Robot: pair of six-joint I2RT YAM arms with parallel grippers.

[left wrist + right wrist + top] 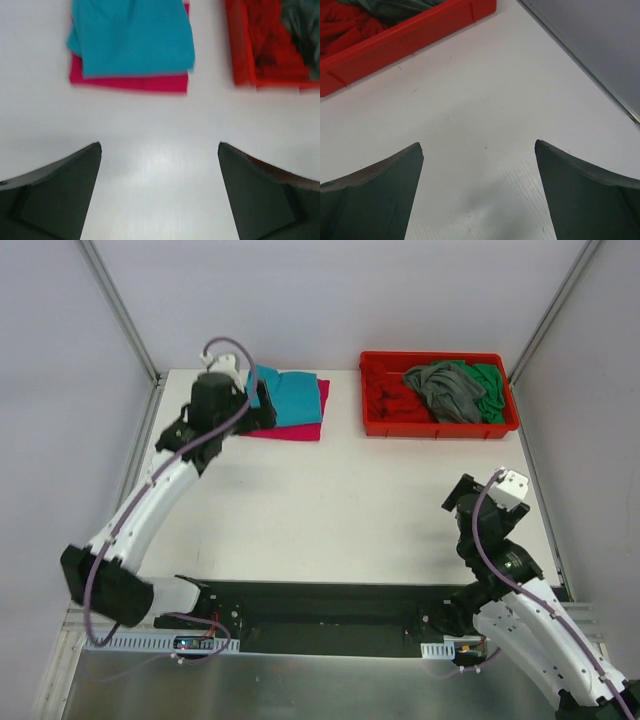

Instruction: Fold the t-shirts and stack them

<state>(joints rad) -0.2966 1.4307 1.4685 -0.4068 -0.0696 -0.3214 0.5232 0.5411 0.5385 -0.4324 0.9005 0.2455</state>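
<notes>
Noted teal t-shirt [135,37] folded atop magenta t-shirt [130,82], just beyond left gripper [159,146], spread wide, empty; right gripper [479,145] likewise.

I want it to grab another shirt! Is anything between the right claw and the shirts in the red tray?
Only bare table lies between the right claw and the red tray. Its near wall fronts the grey t-shirt, so the claw would likely reach over.
</notes>
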